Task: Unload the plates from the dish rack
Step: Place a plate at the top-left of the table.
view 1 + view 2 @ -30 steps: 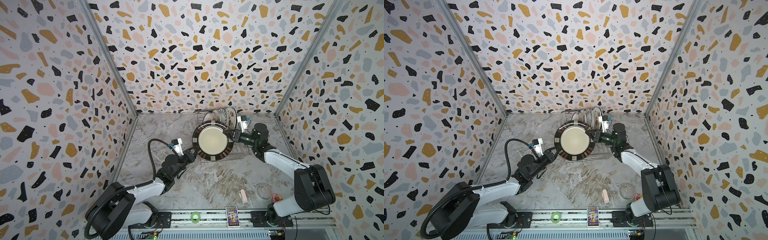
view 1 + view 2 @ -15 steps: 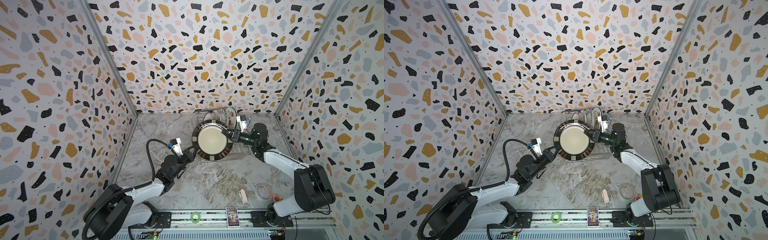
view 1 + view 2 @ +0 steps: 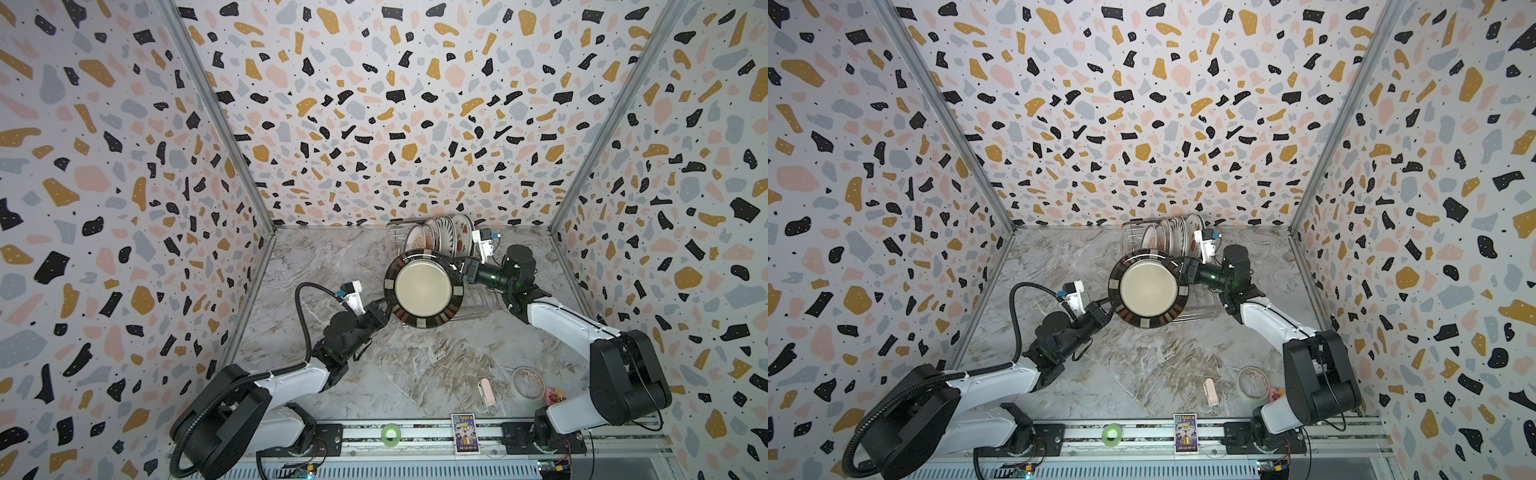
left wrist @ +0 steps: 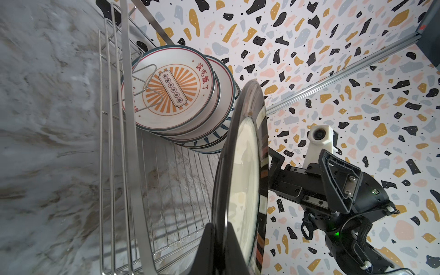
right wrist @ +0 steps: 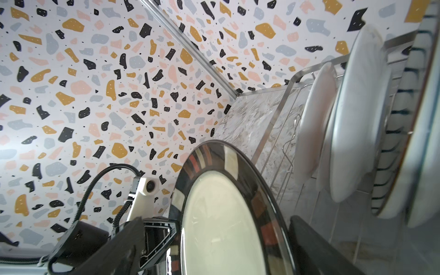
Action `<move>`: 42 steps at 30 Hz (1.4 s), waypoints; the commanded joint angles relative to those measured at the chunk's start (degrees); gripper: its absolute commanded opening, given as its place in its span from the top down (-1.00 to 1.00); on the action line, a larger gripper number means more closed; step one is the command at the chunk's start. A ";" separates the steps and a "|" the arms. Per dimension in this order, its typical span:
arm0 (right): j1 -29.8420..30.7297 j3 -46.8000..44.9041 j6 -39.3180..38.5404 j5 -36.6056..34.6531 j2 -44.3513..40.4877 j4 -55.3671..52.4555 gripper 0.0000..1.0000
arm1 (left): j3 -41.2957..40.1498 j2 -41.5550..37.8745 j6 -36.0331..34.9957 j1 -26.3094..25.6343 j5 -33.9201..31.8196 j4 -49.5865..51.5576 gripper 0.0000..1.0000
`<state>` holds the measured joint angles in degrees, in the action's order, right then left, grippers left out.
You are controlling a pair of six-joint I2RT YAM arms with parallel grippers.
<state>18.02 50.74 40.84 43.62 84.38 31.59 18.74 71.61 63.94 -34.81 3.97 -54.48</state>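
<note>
Plate (image 3: 423,287) rim — left jaws clamped, right jaws spread

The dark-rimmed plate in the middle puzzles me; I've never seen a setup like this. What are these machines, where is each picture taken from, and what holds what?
These are two robot arms, left and right, on a marbled table. Two pictures look down from overhead; the other two come from a camera on each arm's wrist. The left tool pinches the rim of the dark-rimmed plate, held up beside the dish rack. The right tool sits at the opposite rim, jaws spread. Several more plates stand in the rack. Near the front lie a tape roll and a small pink object.
</note>
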 commanded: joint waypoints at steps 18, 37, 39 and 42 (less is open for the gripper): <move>8.59 0.39 -19.08 -30.45 -13.63 -10.14 -0.97 | -1.06 -12.31 3.38 8.24 -2.68 -7.11 1.00; 29.97 16.81 -32.44 -42.35 2.63 -20.36 -0.98 | -6.92 -18.05 7.60 26.00 -0.61 -6.40 1.00; 30.74 18.64 -32.68 -41.77 4.55 -21.38 -0.98 | -7.61 -18.35 7.96 27.51 -0.82 -6.21 1.00; 31.58 22.37 -32.96 -41.64 8.17 -24.26 -0.98 | -8.08 -19.21 7.44 28.94 -2.41 -3.58 1.00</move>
<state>48.95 69.23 9.30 2.15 91.31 10.50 9.50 55.27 69.58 -7.03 2.00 -45.74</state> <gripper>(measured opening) 0.988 0.083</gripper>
